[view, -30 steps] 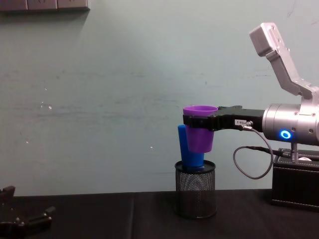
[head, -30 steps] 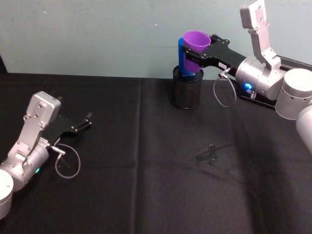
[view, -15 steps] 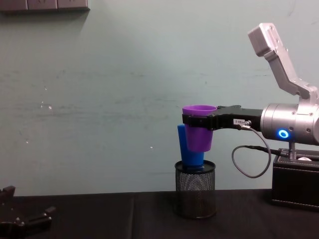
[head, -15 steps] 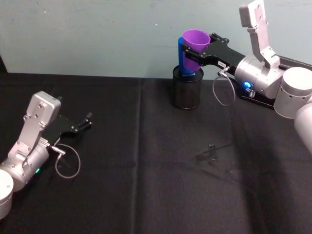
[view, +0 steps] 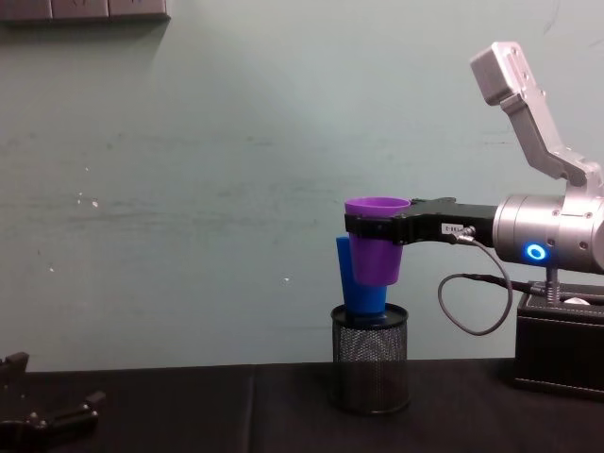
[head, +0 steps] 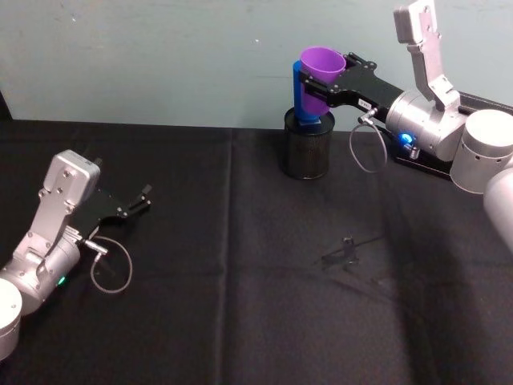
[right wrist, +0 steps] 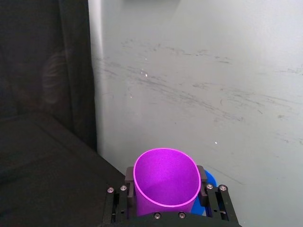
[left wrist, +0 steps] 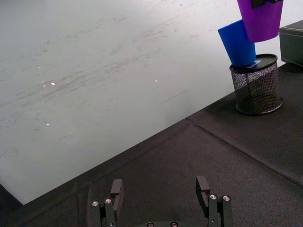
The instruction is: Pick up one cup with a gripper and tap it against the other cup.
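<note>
The purple cup hangs upright in the air at the back of the table, with my right gripper shut on it just below the rim. Right behind and below it, the blue cup stands upright on top of a black wire-mesh pen holder; the two cups overlap, and I cannot tell if they touch. My left gripper rests open low at the left of the table, with nothing between its fingers.
A black box stands at the back right under the right arm. A small clear stand lies on the black cloth right of centre. A pale wall closes the table's far edge.
The right arm has crept slightly, the purple cup still in its grip and in almost the same place beside the blue cup. The left arm has not moved.
</note>
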